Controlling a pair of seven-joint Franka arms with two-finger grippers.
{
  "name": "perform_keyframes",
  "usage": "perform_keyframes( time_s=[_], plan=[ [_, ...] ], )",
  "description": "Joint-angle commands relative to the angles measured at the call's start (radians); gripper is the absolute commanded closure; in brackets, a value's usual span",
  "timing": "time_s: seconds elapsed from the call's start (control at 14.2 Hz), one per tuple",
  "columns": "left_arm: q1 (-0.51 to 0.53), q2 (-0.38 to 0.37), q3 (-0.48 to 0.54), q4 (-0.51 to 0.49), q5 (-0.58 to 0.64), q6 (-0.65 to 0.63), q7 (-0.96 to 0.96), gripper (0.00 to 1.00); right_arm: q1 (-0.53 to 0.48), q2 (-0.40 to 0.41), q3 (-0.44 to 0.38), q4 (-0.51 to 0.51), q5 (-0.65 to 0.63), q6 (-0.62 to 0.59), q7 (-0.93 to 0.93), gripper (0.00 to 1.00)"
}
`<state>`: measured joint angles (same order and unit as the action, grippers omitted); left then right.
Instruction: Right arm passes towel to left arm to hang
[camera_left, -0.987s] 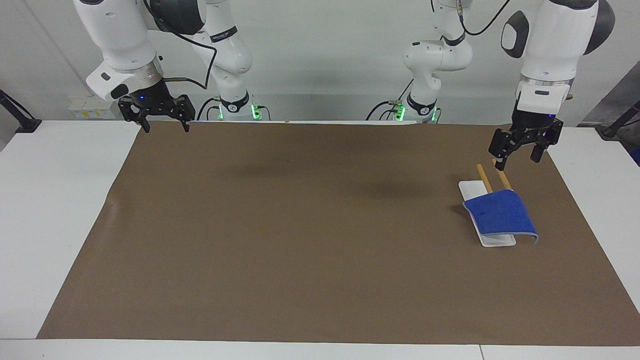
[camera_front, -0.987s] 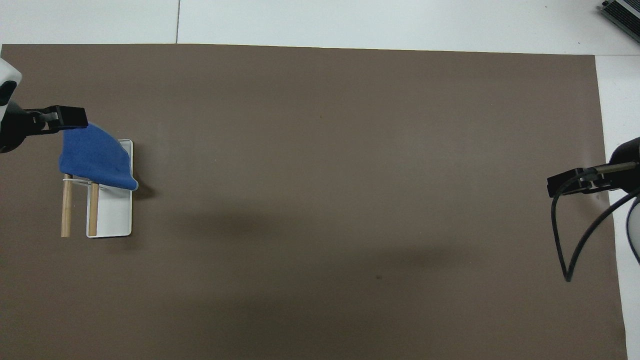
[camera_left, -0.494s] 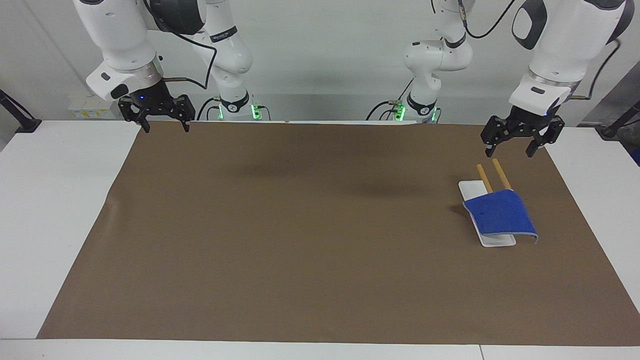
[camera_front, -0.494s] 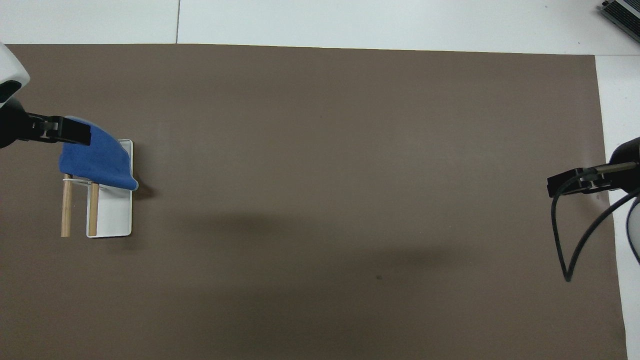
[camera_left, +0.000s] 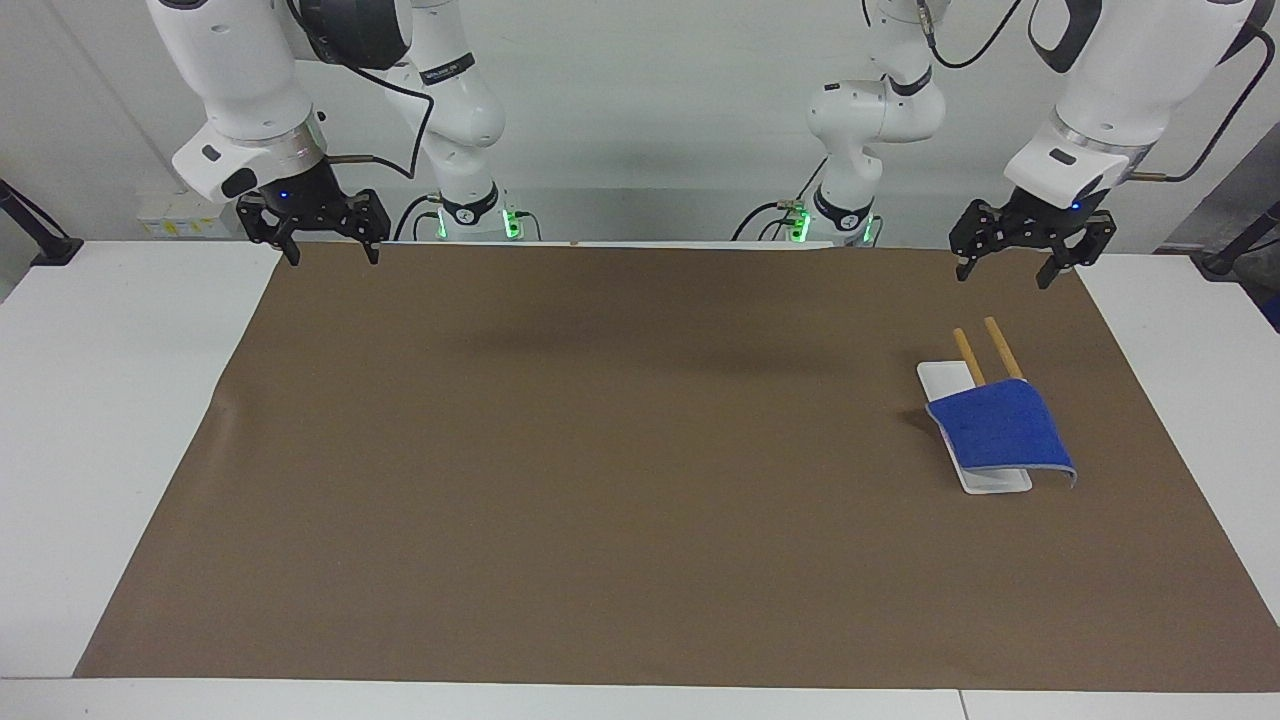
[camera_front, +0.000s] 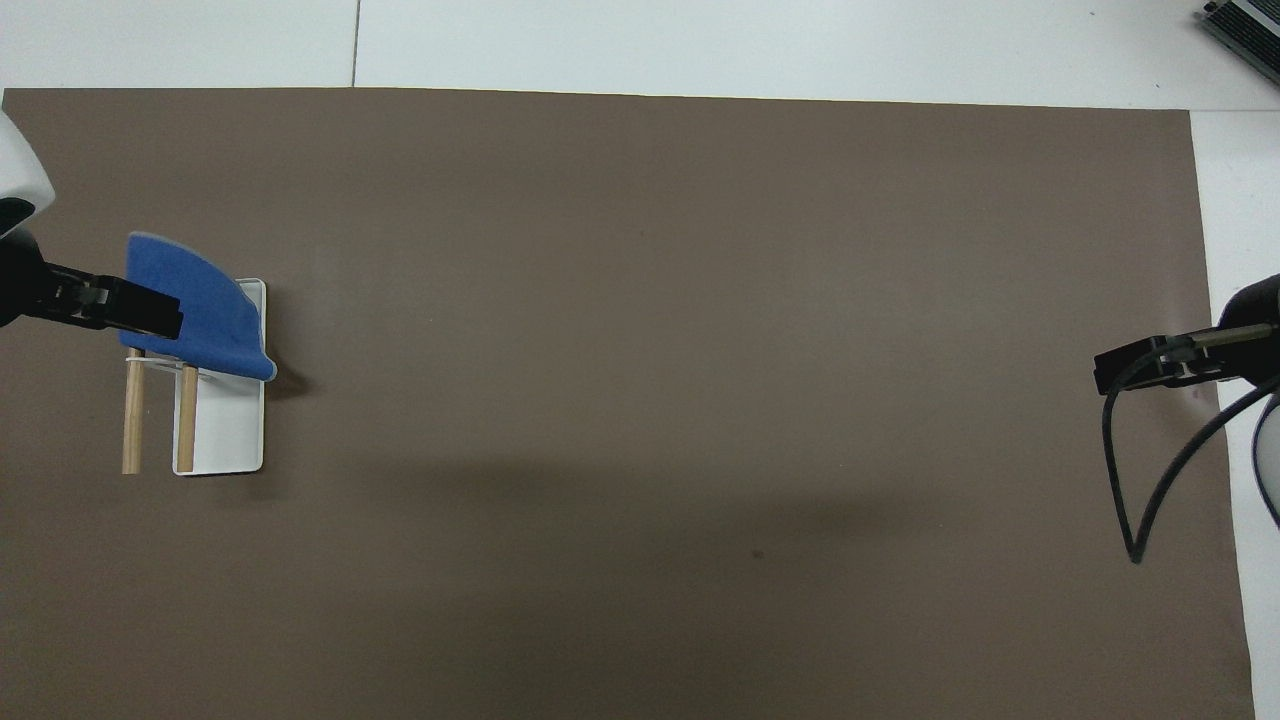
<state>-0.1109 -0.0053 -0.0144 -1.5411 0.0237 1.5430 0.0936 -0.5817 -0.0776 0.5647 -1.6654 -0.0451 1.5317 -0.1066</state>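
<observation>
The blue towel (camera_left: 1000, 428) (camera_front: 200, 305) hangs draped over the ends of two wooden rods (camera_left: 1003, 348) (camera_front: 132, 410) of a rack with a white base (camera_left: 942, 378) (camera_front: 230, 430), at the left arm's end of the table. My left gripper (camera_left: 1002, 278) (camera_front: 150, 312) hovers open and empty high above the towel on the rack. My right gripper (camera_left: 333, 258) (camera_front: 1140, 368) waits open and empty over the mat's edge at the right arm's end.
A brown mat (camera_left: 600, 450) covers most of the white table (camera_left: 120, 400). A black cable (camera_front: 1130, 500) loops down from the right arm's wrist over the mat's edge.
The left gripper has risen and moved across above the towel toward the robots, turning as it went. The towel, the rack and the right arm have not moved.
</observation>
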Motion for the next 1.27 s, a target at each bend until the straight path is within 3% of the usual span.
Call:
perform_keyframes(
  time_s=[0.0, 0.63, 1.2],
  plan=[
    [-0.035, -0.022, 0.039, -0.022, -0.014, -0.006, 0.014, 0.00, -0.003, -0.022, -0.006, -0.020, 0.024, 0.013, -0.002, 0.00],
    [-0.015, -0.068, 0.040, -0.059, -0.042, -0.072, 0.008, 0.00, -0.003, -0.022, -0.006, -0.020, 0.024, 0.013, -0.002, 0.00],
    [-0.007, -0.062, 0.034, -0.011, -0.048, -0.107, 0.020, 0.00, -0.003, -0.022, -0.005, -0.020, 0.022, 0.013, -0.002, 0.00]
  ],
)
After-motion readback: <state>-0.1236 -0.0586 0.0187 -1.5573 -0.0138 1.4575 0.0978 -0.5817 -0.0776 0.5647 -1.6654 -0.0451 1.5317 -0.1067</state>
